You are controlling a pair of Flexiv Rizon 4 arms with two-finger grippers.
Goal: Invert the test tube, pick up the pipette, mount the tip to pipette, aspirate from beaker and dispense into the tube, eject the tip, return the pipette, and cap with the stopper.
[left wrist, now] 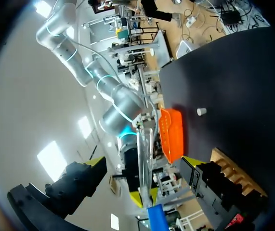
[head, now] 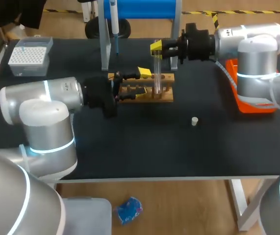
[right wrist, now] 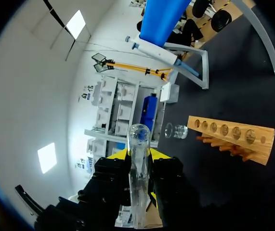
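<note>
Clear glass cylindrical tube (head: 157,76), clamped level in right gripper (right wrist: 139,155) over pale wooden rack (head: 147,94) with a row of round holes; not seated. Left gripper (left wrist: 143,161) spread wide, gripping nothing, near rack. Matte black table (head: 130,147) bore small white stopper (head: 194,121), orange tray (head: 250,105), clear beaker (right wrist: 176,131).

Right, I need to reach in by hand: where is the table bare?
Bare: the front strip of the table, nearer than the stopper, and the patch between rack and orange tray. Crowded: around the rack, where the right gripper holds the tube beside the left gripper.
</note>
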